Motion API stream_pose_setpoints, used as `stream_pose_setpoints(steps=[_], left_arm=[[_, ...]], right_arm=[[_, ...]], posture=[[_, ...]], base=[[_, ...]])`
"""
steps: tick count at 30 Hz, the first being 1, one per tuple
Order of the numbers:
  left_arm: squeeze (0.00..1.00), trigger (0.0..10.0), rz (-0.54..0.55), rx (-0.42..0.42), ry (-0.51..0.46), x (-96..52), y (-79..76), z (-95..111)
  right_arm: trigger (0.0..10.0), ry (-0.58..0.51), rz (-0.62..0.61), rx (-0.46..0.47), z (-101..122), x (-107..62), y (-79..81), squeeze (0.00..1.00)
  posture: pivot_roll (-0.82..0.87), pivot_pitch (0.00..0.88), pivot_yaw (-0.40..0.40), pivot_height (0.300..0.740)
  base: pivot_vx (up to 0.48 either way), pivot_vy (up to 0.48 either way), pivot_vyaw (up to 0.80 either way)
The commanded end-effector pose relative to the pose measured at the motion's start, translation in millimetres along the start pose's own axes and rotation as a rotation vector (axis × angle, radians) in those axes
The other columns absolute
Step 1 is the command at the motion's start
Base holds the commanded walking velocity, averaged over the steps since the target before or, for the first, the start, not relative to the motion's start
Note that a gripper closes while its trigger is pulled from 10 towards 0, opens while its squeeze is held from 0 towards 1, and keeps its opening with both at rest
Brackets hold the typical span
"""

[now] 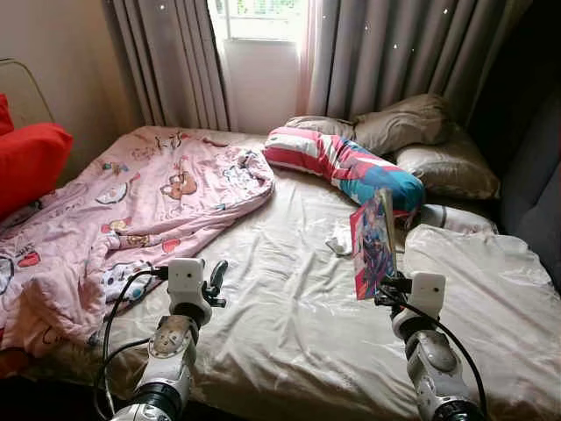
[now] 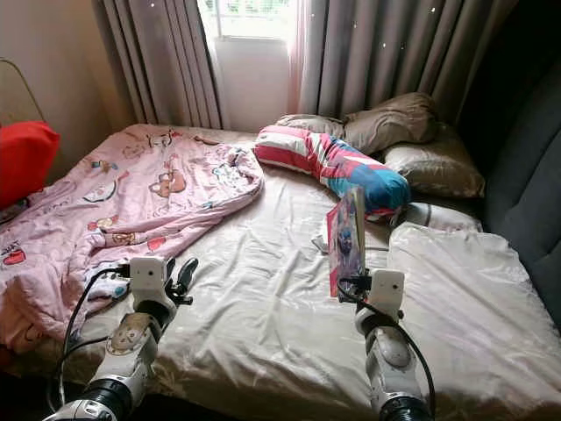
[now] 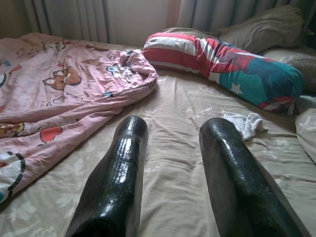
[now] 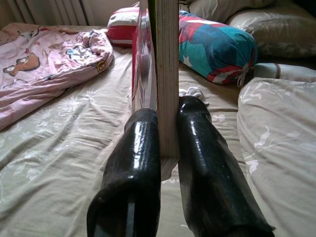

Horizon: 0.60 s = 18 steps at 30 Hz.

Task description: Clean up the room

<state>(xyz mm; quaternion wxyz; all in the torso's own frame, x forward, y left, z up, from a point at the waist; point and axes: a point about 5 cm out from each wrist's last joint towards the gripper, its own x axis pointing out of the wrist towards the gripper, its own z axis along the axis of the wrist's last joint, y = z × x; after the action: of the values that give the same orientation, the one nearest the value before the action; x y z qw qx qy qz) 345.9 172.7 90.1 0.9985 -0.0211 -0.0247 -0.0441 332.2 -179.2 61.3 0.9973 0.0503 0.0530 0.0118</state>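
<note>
My right gripper (image 1: 388, 282) is shut on a thin book with a colourful cover (image 1: 372, 244), held upright on its edge above the beige bedsheet (image 1: 289, 307); in the right wrist view the book (image 4: 167, 59) is clamped between both fingers (image 4: 138, 163). My left gripper (image 1: 215, 279) hangs open over the sheet, empty, beside the crumpled pink cartoon blanket (image 1: 131, 210). A small white cloth (image 3: 244, 123) lies on the sheet beyond the left fingers (image 3: 121, 173), near the striped bolster (image 1: 346, 162).
Beige pillows (image 1: 412, 123) lie at the bed's head under grey curtains (image 1: 394, 53). A beige duvet (image 1: 491, 281) is bunched on the right side. A red cushion (image 1: 26, 162) sits at the far left. A dark headboard (image 1: 535, 175) bounds the right.
</note>
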Motion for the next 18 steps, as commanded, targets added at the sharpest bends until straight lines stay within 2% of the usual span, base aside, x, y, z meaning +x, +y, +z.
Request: stream_pose_setpoints(steps=[1,18], left_arm=[[0.00,10.0,0.005,-0.007,0.022,-1.3,1.7,-3.3],[0.00,10.0,-0.005,0.003,0.018,-0.2,0.0,-2.0]], right_arm=[[10.0,-0.022,0.008,-0.007,4.8,1.6,0.6,0.00],[10.0,-0.013,-0.002,0.004,3.4,1.3,-0.5,0.00]], posture=[[-0.08,0.020,-0.015,0.740],[-0.08,0.033,-0.015,0.740]], base=[[0.274,0.000,0.00],[0.290,0.000,0.00]])
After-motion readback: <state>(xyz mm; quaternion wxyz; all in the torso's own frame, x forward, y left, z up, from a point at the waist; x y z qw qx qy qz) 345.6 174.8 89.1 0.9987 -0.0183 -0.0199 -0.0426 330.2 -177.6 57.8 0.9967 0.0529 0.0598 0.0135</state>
